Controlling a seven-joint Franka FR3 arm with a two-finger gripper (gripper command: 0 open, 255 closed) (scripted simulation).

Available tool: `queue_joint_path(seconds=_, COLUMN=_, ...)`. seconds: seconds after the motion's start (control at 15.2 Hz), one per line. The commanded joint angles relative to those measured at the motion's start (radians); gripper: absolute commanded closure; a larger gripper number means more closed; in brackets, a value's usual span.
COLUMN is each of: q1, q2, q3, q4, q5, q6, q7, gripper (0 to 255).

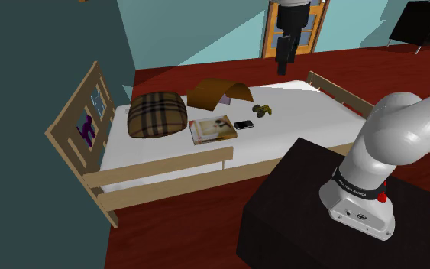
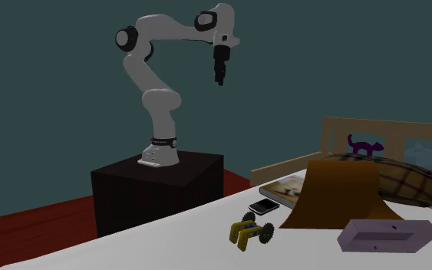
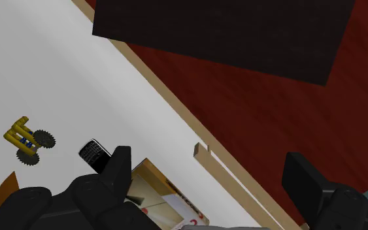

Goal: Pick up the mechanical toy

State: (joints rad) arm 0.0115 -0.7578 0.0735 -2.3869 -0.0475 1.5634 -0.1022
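Note:
The mechanical toy [image 1: 263, 109] [image 2: 251, 232] [image 3: 27, 140] is a small yellow frame with dark toothed gear wheels, resting on the white bed [image 1: 305, 115]. My black gripper [image 1: 283, 65] [image 2: 220, 79] [image 3: 212, 176] hangs high above the bed, pointing down, well apart from the toy. Its fingers [image 3: 120, 166] stand wide apart and hold nothing. In the wrist view the toy lies off to the side of the fingers, beyond a black phone [image 3: 95, 154].
Near the toy lie the phone [image 1: 243, 124], a book [image 1: 212, 129], a brown arched piece [image 1: 219, 92], a purple box [image 2: 387, 234] and a plaid pillow [image 1: 156, 114]. Wooden bed rails [image 1: 160, 164] edge the mattress. The black stand [image 1: 335, 214] sits beside the bed.

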Motion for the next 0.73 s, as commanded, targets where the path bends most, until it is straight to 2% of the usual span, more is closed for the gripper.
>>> queue_joint_path(seconds=0.0, q1=0.0, q2=0.0, q3=0.0, q4=0.0, q5=0.0, q6=0.0, q7=0.0, gripper=0)
queue_joint_path(seconds=0.66, q1=-0.075, q2=0.215, q3=-0.112, q4=-0.073, q5=-0.103, q6=0.289, q7=-0.09, gripper=0)
